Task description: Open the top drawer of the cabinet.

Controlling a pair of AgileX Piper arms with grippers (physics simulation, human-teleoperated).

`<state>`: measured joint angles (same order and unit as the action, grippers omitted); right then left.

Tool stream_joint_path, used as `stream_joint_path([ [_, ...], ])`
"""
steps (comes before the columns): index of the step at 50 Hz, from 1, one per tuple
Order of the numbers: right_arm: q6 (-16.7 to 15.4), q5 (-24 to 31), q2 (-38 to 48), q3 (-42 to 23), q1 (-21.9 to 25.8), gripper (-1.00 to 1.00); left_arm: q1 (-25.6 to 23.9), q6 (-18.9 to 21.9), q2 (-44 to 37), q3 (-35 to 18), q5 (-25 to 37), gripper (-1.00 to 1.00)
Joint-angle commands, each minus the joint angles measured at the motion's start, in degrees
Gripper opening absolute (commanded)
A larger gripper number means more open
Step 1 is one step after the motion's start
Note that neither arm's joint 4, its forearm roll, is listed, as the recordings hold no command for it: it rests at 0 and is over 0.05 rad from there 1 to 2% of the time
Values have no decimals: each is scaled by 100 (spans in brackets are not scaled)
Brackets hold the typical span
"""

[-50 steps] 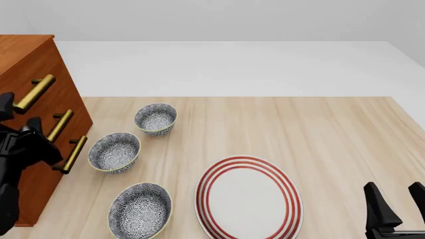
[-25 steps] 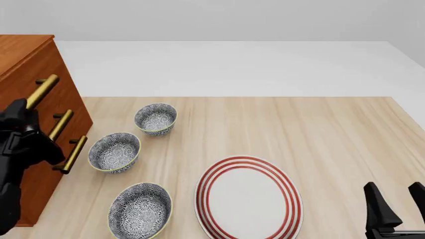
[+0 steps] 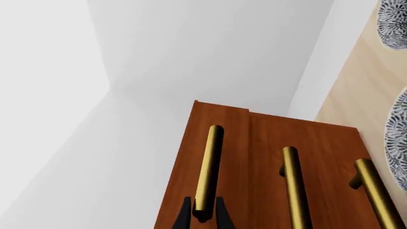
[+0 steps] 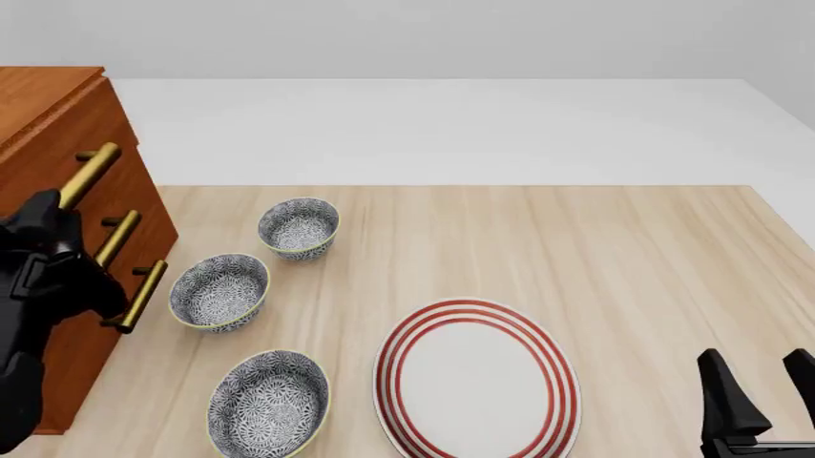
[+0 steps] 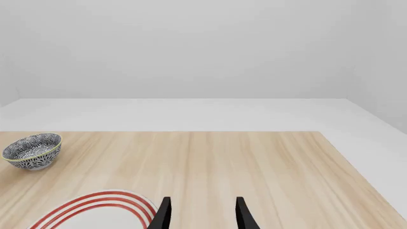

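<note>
Left gripper pinches the near end of the top drawer's brass handle — rigid, slick, probably stiff; a mid-bar hold looks safer.

From the front, the cabinet runs off the left edge, its lower part behind the left arm. The left gripper shows only its fingertips in its wrist view. The red-ringed plate and the right gripper are clipped at the bottom.
</note>
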<state>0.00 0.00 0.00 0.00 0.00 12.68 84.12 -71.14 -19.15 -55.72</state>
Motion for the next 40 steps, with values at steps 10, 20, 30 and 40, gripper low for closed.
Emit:
stream_joint_path([
  [10,0,0,0,0,0,100,-124,47,89,165,72,-100],
  [20,0,0,0,0,0,100,-177,20,244,220,151,-100],
  [30,0,0,0,0,0,100,-246,59,274,246,169,-100],
  [40,0,0,0,0,0,100,-343,111,254,262,145,-100],
])
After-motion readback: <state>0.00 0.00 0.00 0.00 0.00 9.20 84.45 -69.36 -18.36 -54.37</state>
